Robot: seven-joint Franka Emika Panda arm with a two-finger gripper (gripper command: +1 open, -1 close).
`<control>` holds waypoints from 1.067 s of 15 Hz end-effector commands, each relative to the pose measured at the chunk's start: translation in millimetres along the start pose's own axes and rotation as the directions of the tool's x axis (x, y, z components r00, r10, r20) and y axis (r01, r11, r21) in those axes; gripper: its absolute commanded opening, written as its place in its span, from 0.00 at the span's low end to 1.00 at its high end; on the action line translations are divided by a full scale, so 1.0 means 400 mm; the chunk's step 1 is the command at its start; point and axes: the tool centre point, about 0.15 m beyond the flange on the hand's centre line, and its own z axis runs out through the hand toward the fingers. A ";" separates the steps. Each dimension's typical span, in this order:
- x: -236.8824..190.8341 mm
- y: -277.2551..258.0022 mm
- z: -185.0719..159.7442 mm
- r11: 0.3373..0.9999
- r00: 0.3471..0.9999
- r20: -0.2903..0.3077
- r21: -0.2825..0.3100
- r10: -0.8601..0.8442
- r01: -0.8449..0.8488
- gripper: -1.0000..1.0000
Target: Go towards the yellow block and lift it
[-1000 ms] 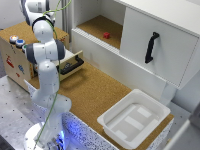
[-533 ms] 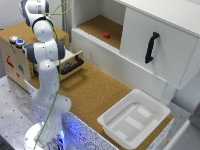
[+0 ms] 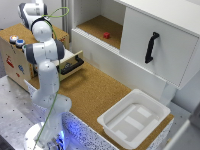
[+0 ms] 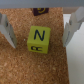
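- You are seeing the gripper (image 4: 37, 31) standing wide, fingers (image 4: 6, 31) flanking the yellow block (image 4: 39, 40) (not touching).
- Block is resting on cork surface (image 4: 35, 67).

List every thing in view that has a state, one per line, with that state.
hand: open, fingers either side of the yellow block, not touching it
yellow block: resting on the cork surface, not lifted, N face up
drawer: pulled open
cabinet door: slid across the exterior view's right half, leaving the other half open
red block: sitting in the open compartment
white bin: empty
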 end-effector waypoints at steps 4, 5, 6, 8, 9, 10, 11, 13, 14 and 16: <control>-0.011 0.041 0.051 0.993 0.999 -0.037 0.115 -0.009 0.013 0.00; -0.010 0.042 0.045 0.994 0.999 -0.043 0.110 -0.010 0.015 0.00; -0.008 0.045 0.039 0.994 0.999 -0.043 0.109 -0.009 0.013 0.00; -0.008 0.052 0.023 0.995 0.999 -0.050 0.097 -0.004 0.009 0.00; -0.010 0.058 0.015 0.996 0.999 -0.049 0.094 0.003 0.002 0.00; -0.013 0.065 0.007 0.996 0.999 -0.053 0.088 0.007 -0.003 0.00; -0.014 0.083 -0.008 0.995 0.998 -0.055 0.092 0.030 -0.025 0.00; -0.017 0.126 -0.047 0.991 0.994 -0.070 0.106 0.086 -0.079 0.00; -0.020 0.153 -0.082 0.990 0.990 -0.088 0.094 0.112 -0.104 0.00; -0.028 0.194 -0.122 0.988 0.985 -0.101 0.074 0.142 -0.135 0.00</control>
